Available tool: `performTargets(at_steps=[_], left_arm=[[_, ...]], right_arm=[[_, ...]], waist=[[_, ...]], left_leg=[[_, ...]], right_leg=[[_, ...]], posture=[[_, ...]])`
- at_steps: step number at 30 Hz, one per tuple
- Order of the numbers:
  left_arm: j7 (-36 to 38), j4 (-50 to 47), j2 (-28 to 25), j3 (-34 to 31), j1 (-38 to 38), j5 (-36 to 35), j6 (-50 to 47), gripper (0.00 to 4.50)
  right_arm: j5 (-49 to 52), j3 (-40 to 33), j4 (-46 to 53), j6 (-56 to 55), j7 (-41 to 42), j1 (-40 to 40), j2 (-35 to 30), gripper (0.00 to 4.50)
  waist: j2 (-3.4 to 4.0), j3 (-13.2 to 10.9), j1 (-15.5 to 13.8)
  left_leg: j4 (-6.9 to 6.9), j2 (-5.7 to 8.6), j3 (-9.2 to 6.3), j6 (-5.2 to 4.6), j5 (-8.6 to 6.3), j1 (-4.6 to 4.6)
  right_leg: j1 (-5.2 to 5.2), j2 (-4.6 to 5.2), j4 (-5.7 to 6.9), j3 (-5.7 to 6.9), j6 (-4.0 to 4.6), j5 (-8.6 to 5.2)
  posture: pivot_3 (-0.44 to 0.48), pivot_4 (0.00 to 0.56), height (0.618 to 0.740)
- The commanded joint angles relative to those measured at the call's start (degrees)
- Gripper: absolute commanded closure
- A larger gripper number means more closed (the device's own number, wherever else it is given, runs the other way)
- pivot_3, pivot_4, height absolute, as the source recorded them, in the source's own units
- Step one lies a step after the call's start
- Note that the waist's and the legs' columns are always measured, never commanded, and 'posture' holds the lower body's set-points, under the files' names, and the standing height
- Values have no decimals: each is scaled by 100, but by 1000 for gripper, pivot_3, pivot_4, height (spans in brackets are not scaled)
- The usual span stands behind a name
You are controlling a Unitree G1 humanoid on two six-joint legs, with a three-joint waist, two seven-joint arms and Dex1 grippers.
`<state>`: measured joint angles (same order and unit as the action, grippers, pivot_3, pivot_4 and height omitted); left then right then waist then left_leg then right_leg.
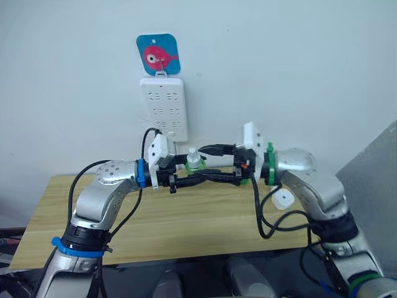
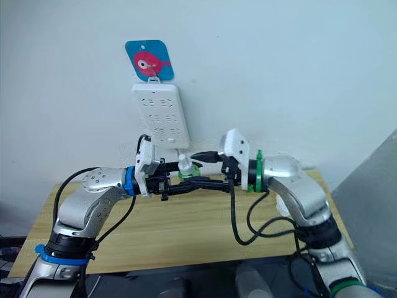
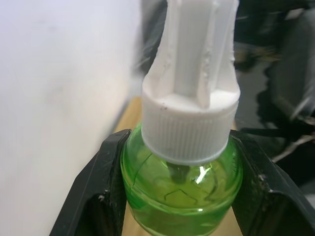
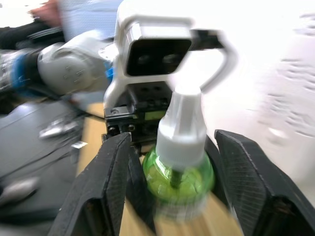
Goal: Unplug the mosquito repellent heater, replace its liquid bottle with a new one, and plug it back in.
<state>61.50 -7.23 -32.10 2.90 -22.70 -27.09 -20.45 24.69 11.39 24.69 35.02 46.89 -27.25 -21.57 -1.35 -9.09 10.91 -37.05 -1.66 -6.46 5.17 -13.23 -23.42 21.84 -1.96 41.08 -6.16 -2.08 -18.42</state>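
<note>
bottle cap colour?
White, a ribbed cap on the green liquid bottle held in the left gripper. Clearest in the left wrist view.

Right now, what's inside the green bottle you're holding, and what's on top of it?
The green bottle, clamped in the left gripper, holds clear green liquid with a dark wick stem below the neck. A ribbed white cap sits on top. The cap hides the wick's upper end.

The liquid bottle (image 3: 182, 184) is small, round-bellied clear green glass with pale green fluid, topped by a ribbed white screw cap and a tall white fluted neck. It stands upright in the air above the bench's far edge, squeezed at its belly between the black fingers (image 3: 93, 196) of the left hand (image 1: 186, 166).
</note>
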Motion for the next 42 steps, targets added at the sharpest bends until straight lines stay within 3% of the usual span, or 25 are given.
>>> performTargets(at_steps=[1, 6, 17, 23, 34, 37, 42], left_arm=[[-104, -22, 72, -111, -50, 44, 236, 2207], [-118, 39, 129, -24, -22, 138, 367, 2207], [-56, -67, 119, 20, 65, 123, 336, 2207], [-39, -141, 60, -8, 178, 97, 294, 2207], [63, -105, -19, -28, 192, 65, 286, 2207], [129, -96, -34, -16, 183, 72, 285, 2207], [214, -111, -54, 16, 159, 75, 265, 2207]], right_arm=[[-33, -33, 738, 237, -750, 210, 215, 1629], [-563, 478, 669, 261, -1629, 218, 790, 1629], [-708, 596, 117, 180, -1663, -283, 1074, 1629], [-550, 361, 26, 237, -1337, -414, 787, 1629], [246, -135, 179, 312, 339, -511, -838, 1629], [386, -59, 298, 398, 366, -512, -842, 1629], [95, 305, 203, 395, -355, -581, -96, 1629]], waist=[[4, 2, 38], [6, 4, 80], [5, 7, 51], [5, 7, 42], [6, 7, 47], [6, 7, 67], [6, 7, 76]], left_leg=[[0, 1, 1, -1, 1, 1], [6, -2, 11, -13, 11, 28], [12, 0, 18, -16, 13, 50], [11, 0, 18, -16, 13, 50], [13, 2, 23, -17, 12, 51], [15, -2, 23, -17, 12, 53], [13, -2, 25, -17, 12, 52]], right_leg=[[0, -1, 1, -1, 0, 0], [-13, -16, 6, -16, -4, -2], [-39, -16, -2, -27, -28, -13], [-39, -15, -2, -27, -27, -13], [-41, -13, -8, -28, -30, -14], [-40, -20, -7, -30, -29, -14], [-40, -21, -7, -35, -30, -15]], posture=[[-186, 86, 740], [-202, 86, 740], [-185, 80, 740], [-174, 80, 740], [-186, 82, 740], [-186, 82, 740], [-188, 82, 740]])
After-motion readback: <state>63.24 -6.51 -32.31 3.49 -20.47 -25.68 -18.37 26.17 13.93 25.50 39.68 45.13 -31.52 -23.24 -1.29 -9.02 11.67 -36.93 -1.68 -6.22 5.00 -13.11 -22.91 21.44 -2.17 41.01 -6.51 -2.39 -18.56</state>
